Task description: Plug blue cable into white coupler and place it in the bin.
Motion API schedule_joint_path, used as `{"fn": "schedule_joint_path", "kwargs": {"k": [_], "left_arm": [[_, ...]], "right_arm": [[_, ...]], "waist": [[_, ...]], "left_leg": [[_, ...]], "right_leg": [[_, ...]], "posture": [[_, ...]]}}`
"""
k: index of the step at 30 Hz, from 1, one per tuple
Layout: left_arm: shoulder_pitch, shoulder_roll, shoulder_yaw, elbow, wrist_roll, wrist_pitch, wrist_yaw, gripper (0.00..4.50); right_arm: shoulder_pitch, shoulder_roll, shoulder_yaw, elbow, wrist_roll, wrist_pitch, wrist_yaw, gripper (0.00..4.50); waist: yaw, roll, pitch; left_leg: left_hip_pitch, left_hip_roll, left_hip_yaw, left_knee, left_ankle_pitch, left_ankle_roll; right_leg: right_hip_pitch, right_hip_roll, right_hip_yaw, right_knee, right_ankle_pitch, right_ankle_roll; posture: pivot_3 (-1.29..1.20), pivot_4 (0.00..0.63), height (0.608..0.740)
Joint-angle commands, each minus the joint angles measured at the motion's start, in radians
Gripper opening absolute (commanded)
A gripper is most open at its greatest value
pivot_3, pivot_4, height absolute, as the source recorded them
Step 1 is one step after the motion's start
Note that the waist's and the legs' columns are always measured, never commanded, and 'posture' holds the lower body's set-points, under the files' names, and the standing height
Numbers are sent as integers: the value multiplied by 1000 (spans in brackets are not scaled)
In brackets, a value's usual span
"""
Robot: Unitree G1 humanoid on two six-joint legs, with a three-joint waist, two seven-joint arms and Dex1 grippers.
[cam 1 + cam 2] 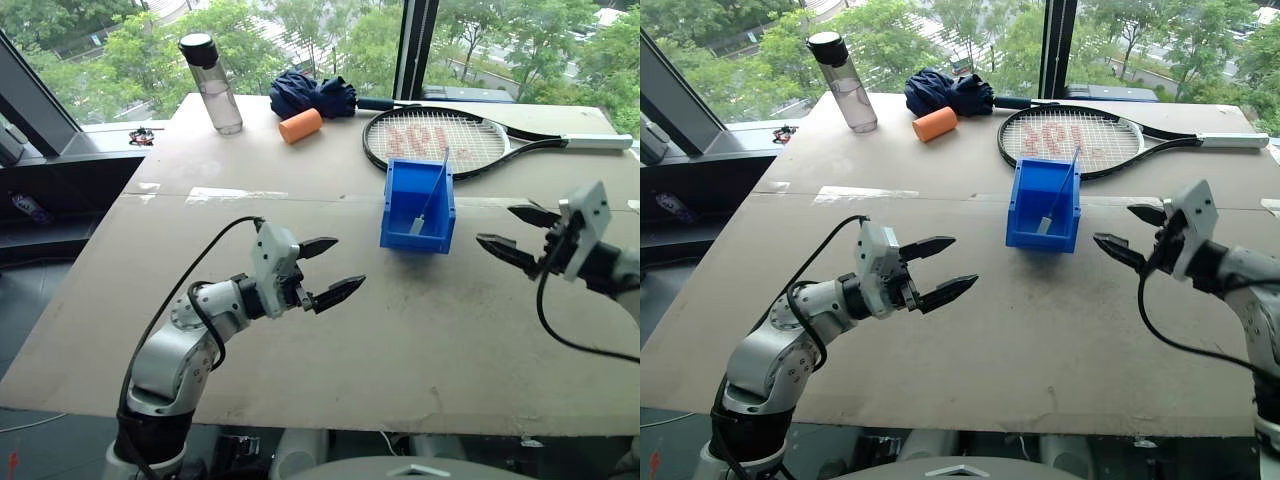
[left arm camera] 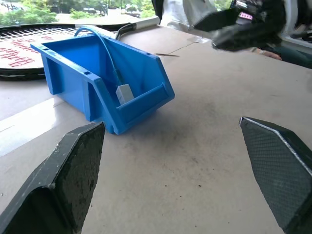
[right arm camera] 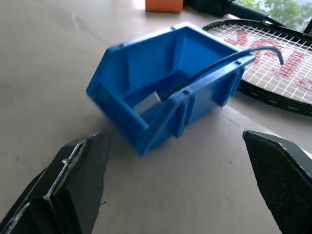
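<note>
Big table (image 1: 300,330) sitting under everything. Racket (image 1: 450,140) lying at far side, just behind bin. Bottle (image 1: 212,85), dark cloth bundle (image 1: 312,95), orange roll (image 1: 300,126) sitting near far edge. Blue bin (image 1: 417,205) sitting in middle of table, between my two pincers. Blue cable (image 1: 436,185) leaning inside bin, top end sticking up over back wall. White coupler (image 1: 417,226) lying on bin floor, at cable's low end. My left pincer (image 1: 330,270) hanging wide open, holding nothing. My right pincer (image 1: 515,233) hanging wide open beside bin, holding nothing.
</note>
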Motion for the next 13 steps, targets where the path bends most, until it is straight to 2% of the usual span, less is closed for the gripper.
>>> {"fn": "schedule_joint_path", "kwargs": {"k": [1, 3, 7, 13], "left_arm": [[52, 57, 30, -24, -13, -13, -42, 4500], [79, 79, 47, -20, -17, -21, -46, 4500], [162, 137, 98, -21, -21, -31, -76, 4500], [241, 194, 161, -45, -72, -8, -116, 4500]], "right_arm": [[134, 47, -141, -23, 1, -151, 26, 4428], [205, 60, -178, -27, 0, -194, 29, 4428], [359, 116, -256, -72, -2, -252, 3, 4428], [433, 119, -319, -123, 43, -250, -7, 4428]], "waist": [[-6, 4, 3], [-20, 7, 5], [-25, 4, 4], [-22, 5, 5]], "left_leg": [[0, 0, 0, 0, 0, 0], [1, 0, 4, 0, 0, 0], [2, 3, 4, 1, 0, 0], [0, 4, 4, 1, 0, 0]], "right_leg": [[0, 0, 1, 0, 0, 0], [-1, 0, 7, 0, -1, 0], [-1, 0, 7, 0, -1, 0], [-4, -3, 9, 0, -1, 0]], "posture": [[0, 150, 740], [0, 150, 740], [0, 150, 740], [0, 150, 740]]}}
